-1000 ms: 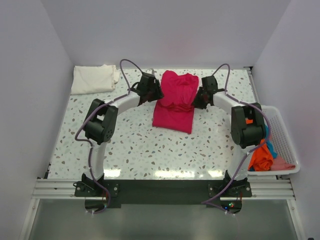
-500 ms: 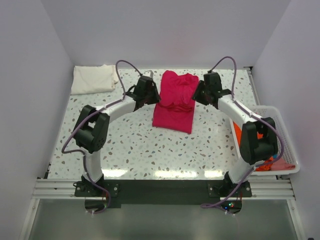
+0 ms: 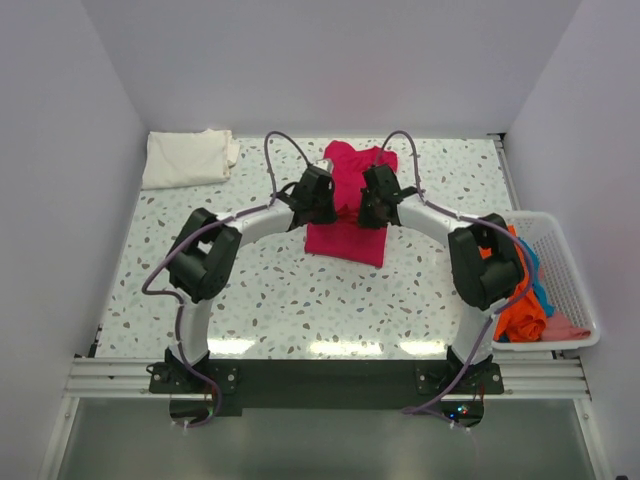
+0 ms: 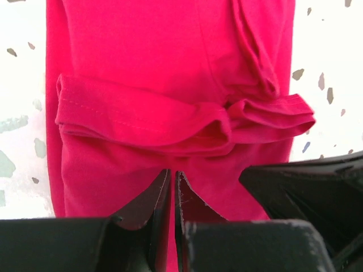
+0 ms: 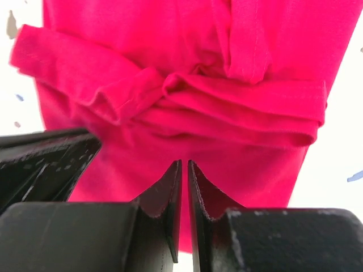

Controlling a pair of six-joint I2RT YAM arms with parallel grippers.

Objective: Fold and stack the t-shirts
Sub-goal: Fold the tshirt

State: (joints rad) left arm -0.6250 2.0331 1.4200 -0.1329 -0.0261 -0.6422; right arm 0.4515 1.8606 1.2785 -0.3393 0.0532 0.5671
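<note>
A magenta-red t-shirt (image 3: 345, 240) lies folded into a long strip at the table's middle, with a bunched fold across it. My left gripper (image 3: 325, 203) and right gripper (image 3: 370, 203) are side by side over its middle, both shut and empty. In the left wrist view the shut fingertips (image 4: 172, 173) hover over the shirt (image 4: 170, 68) just short of the bunched fold. The right wrist view shows the same for the right gripper (image 5: 184, 163) over the shirt (image 5: 244, 62). A folded cream-white t-shirt (image 3: 185, 157) lies at the far left corner.
A white mesh basket (image 3: 575, 255) stands at the table's right edge with an orange t-shirt (image 3: 520, 315), a blue one (image 3: 541, 292) and a pink one (image 3: 567, 328) in it. White walls close the table on three sides.
Both grippers have moved inward from the shirt's left and right sides to meet over its middle. The magenta-red shirt has stayed in place.
</note>
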